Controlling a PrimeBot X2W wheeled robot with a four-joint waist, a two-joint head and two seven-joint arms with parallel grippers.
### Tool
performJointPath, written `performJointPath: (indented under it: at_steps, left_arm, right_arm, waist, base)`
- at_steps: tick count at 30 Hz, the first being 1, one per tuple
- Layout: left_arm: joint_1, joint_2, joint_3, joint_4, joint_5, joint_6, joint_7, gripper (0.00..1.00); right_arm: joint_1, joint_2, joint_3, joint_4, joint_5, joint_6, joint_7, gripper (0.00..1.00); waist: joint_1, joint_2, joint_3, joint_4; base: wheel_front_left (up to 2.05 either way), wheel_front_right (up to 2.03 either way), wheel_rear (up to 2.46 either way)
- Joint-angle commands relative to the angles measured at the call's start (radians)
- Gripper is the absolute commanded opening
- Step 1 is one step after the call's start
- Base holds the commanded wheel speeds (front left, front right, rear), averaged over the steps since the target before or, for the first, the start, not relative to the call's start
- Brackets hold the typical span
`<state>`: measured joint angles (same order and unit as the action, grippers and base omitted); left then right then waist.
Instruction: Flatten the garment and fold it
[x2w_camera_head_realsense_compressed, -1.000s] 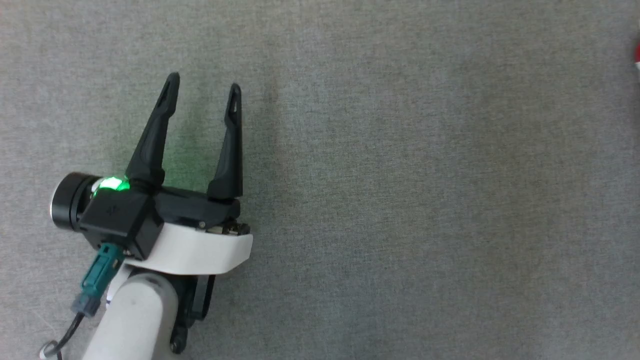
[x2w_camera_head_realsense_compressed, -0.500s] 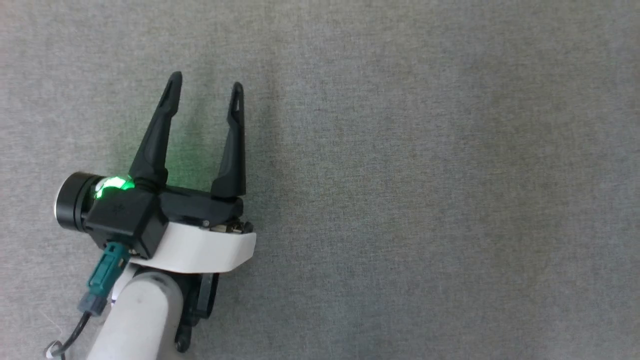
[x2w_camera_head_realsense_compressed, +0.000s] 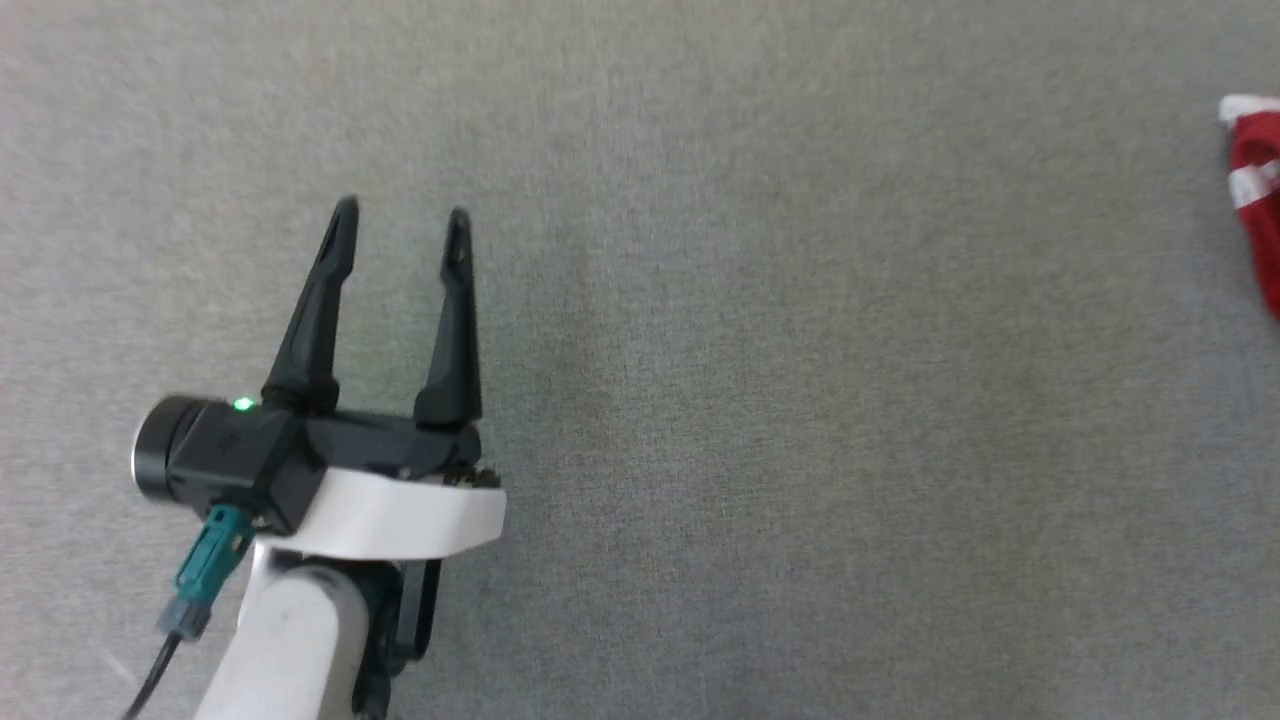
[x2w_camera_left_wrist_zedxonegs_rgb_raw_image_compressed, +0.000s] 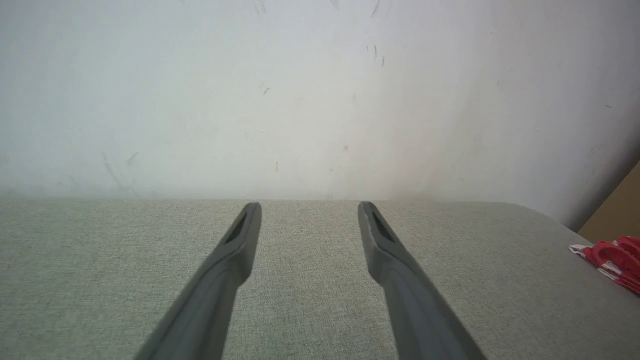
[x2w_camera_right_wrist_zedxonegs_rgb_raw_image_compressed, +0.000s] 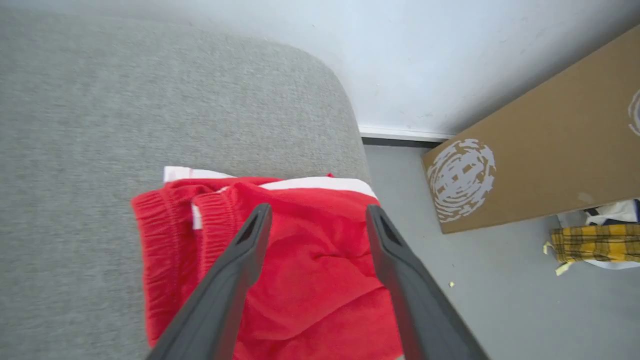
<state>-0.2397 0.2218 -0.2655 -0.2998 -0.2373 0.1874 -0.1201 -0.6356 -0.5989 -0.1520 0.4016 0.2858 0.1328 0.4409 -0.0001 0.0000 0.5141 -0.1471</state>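
The right gripper (x2w_camera_right_wrist_zedxonegs_rgb_raw_image_compressed: 317, 209) had just sprung apart above the shorts (x2w_camera_right_wrist_zedxonegs_rgb_raw_image_compressed: 315, 265), which lay bunched at the pad's (x2w_camera_right_wrist_zedxonegs_rgb_raw_image_compressed: 100, 100) right corner, so I reckoned them released, while the left gripper (x2w_camera_head_realsense_compressed: 401, 210) hung spread, well away.

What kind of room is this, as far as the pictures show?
Probably an indoor workroom or test room: a grey fabric-covered surface sits by a scuffed white wall, and a cardboard panel and a yellow plaid cloth are on the grey floor beside it.
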Motion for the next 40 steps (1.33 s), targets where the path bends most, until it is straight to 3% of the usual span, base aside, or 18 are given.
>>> performJointPath:
  at_steps: [1, 10, 13, 21, 31, 40]
  left_arm:
    - [0.022, -0.003, 0.008, 0.005, -0.012, 0.012, -0.012, 1.00]
    - [0.108, -0.003, 0.041, 0.018, -0.057, 0.023, -0.049, 1.00]
    - [0.150, -0.005, 0.056, 0.037, -0.078, 0.028, -0.070, 1.00]
    - [0.234, -0.006, 0.064, 0.100, -0.110, 0.009, -0.108, 1.00]
    - [0.303, -0.019, 0.047, 0.174, -0.109, -0.012, -0.132, 1.00]
    - [0.367, -0.006, 0.047, 0.253, -0.065, -0.016, -0.140, 1.00]
  right_arm:
    - [0.030, 0.028, 0.003, -0.030, 0.014, -0.002, -0.008, 1.00]
    - [0.204, 0.169, 0.011, -0.265, 0.022, -0.002, -0.106, 1.00]
    - [0.299, 0.253, 0.006, -0.366, -0.009, -0.002, -0.210, 1.00]
    - [0.475, 0.374, 0.040, -0.468, -0.099, -0.002, -0.339, 1.00]
    - [0.627, 0.520, 0.000, -0.517, -0.243, -0.002, -0.485, 1.00]
    - [0.719, 0.548, 0.009, -0.403, -0.289, -0.002, -0.573, 1.00]
  waist:
    - [0.0001, 0.0000, -0.082, 0.002]
    - [0.0001, 0.0000, -0.198, 0.019]
    - [0.0001, 0.0000, -0.259, 0.028]
    - [0.0001, 0.0000, -0.355, 0.055]
    - [0.0001, 0.0000, -0.435, 0.096]
    - [0.0001, 0.0000, -0.485, 0.104]
  base:
    - [0.00, 0.00, 0.00]
    - [0.00, 0.00, 0.00]
    - [0.00, 0.00, 0.00]
    - [0.00, 0.00, 0.00]
    - [0.00, 0.00, 0.00]
    - [0.00, 0.00, 0.00]
